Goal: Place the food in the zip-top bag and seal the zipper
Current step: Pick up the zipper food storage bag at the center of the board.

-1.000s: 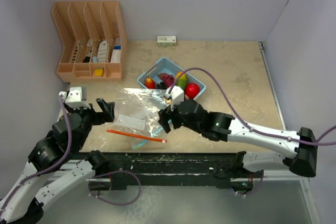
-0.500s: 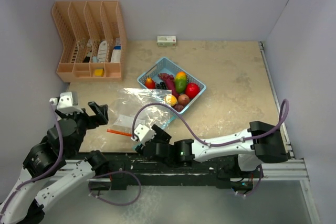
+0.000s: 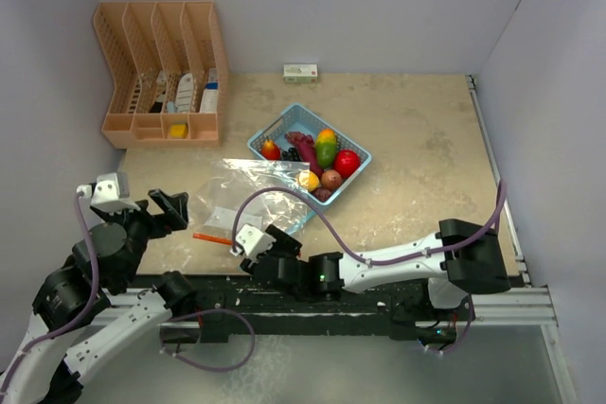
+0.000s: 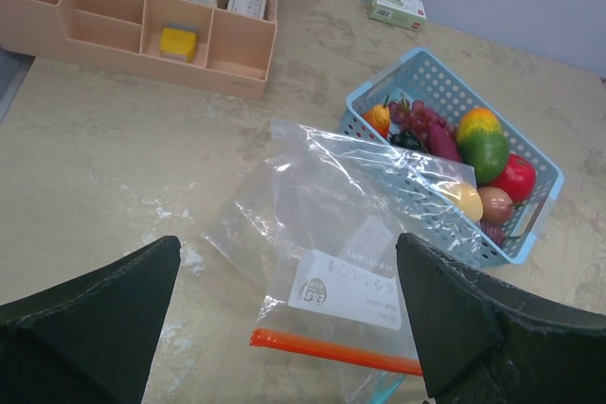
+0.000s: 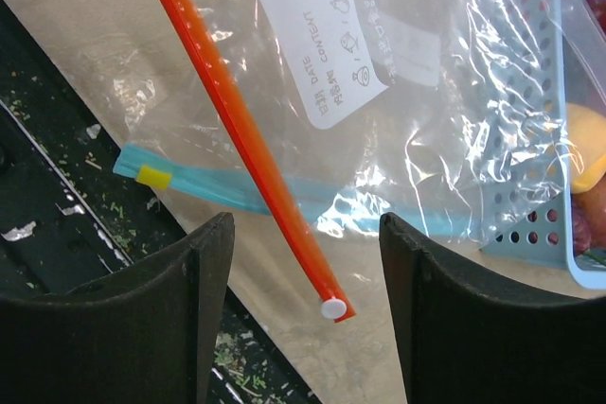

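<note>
The clear zip-top bag (image 3: pixel 254 198) lies flat on the table, its far corner draped over the blue basket (image 3: pixel 355 182). Its orange zipper strip (image 5: pixel 237 120) ends in a white slider (image 5: pixel 333 308). The food sits in the basket: mango (image 3: pixel 327 151), red pepper (image 3: pixel 347 162), lemon (image 3: pixel 308 180), grapes (image 4: pixel 409 118). My right gripper (image 5: pixel 301 234) is low at the near table edge, open, its fingers either side of the zipper's slider end without touching it. To the left of the bag my left gripper (image 4: pixel 286 241) hangs wide open and holds nothing.
An orange rack (image 3: pixel 161 73) with white bottles and a yellow piece stands at the back left. A small white box (image 3: pixel 301 72) lies against the back wall. The black rail (image 3: pixel 379 295) runs along the near table edge, right under my right gripper.
My right arm swung from the bag's right side down to the near edge and now faces the zipper end, its jaws narrowing. My left arm drew back to the left.
</note>
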